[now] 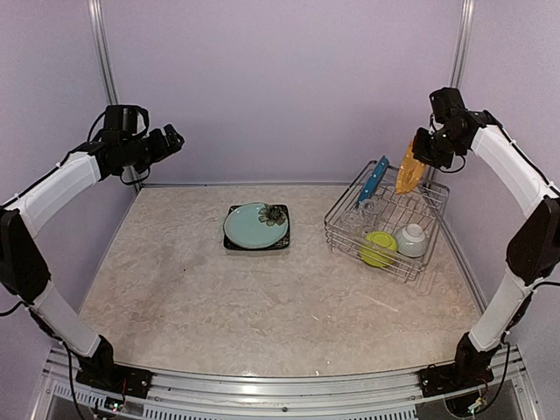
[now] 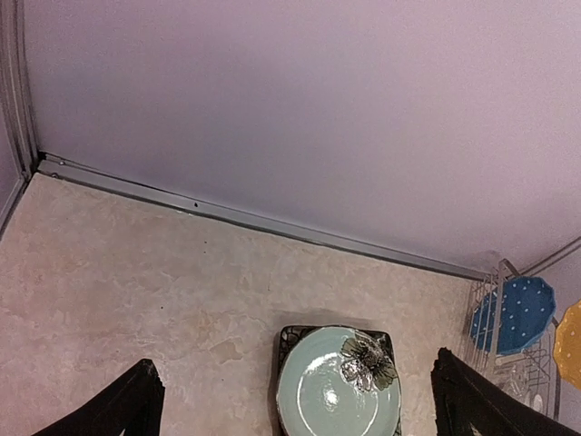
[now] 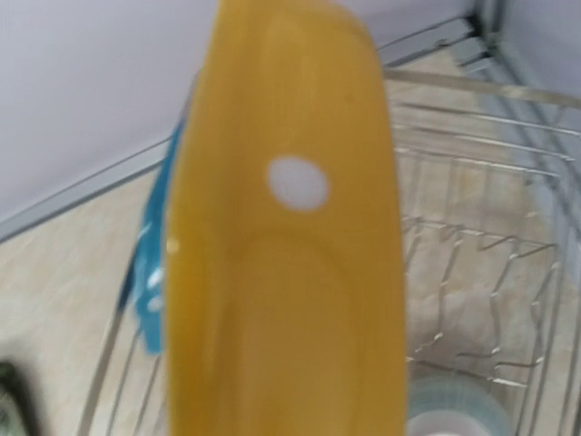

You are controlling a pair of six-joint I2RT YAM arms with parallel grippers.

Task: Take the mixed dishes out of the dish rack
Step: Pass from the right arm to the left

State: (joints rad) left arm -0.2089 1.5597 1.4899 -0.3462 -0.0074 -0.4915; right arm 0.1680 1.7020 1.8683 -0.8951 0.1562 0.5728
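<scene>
My right gripper [image 1: 423, 150] is shut on the yellow plate [image 1: 409, 168], holding it edge-up above the back of the dish rack [image 1: 429, 267]. The yellow plate [image 3: 281, 254] fills the right wrist view and hides the fingers. A blue white-dotted plate [image 1: 374, 179] stands in the rack's far left. A lime-green bowl [image 1: 379, 249], a pale grey-green bowl [image 1: 412, 239] and two clear glasses [image 1: 356, 217] also sit inside. The teal flowered plate [image 1: 255, 225] lies on the black square plate [image 1: 283, 241] mid-table. My left gripper [image 1: 171, 138] hangs open, high at the left.
The left wrist view looks down on the teal plate [image 2: 338, 389] between my spread fingers [image 2: 132, 407]. Lilac walls close in the back and both sides. The rack stands close to the right wall.
</scene>
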